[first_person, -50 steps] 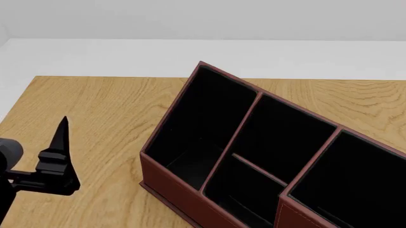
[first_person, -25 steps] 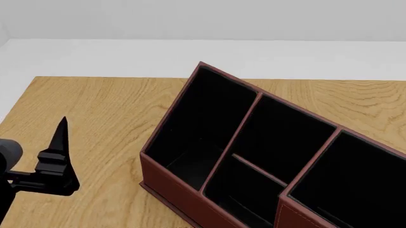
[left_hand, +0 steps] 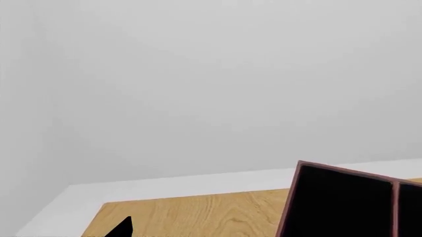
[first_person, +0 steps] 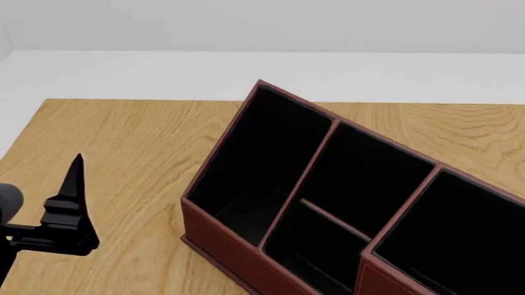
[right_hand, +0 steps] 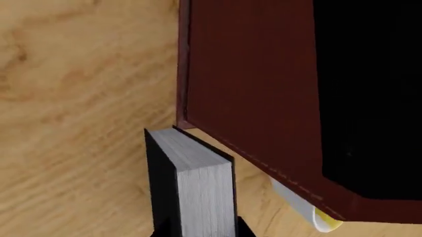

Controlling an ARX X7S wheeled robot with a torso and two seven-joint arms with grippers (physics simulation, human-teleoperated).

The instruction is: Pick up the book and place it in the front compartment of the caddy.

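In the right wrist view the black book (right_hand: 197, 177) stands with its pale grey page edge facing the camera. It is close beside a lower corner of the dark red caddy (right_hand: 250, 84). My right gripper (right_hand: 197, 233) is shut on the book, with black fingers (right_hand: 245, 230) at both covers. This gripper is out of the head view. There the caddy (first_person: 238, 252) shows its black compartments from above, and the book is hidden. My left gripper (first_person: 72, 196) hangs open over the table, left of the caddy, holding nothing; one fingertip (left_hand: 124, 227) shows in its wrist view.
A white cylinder with a yellow end (right_hand: 310, 213) lies on the wooden table (first_person: 131, 141) just past the caddy's wall. A white floor and wall lie beyond the table's far edge (first_person: 123, 100).
My left gripper has drifted slightly left and down in the head view. The caddy has not moved.
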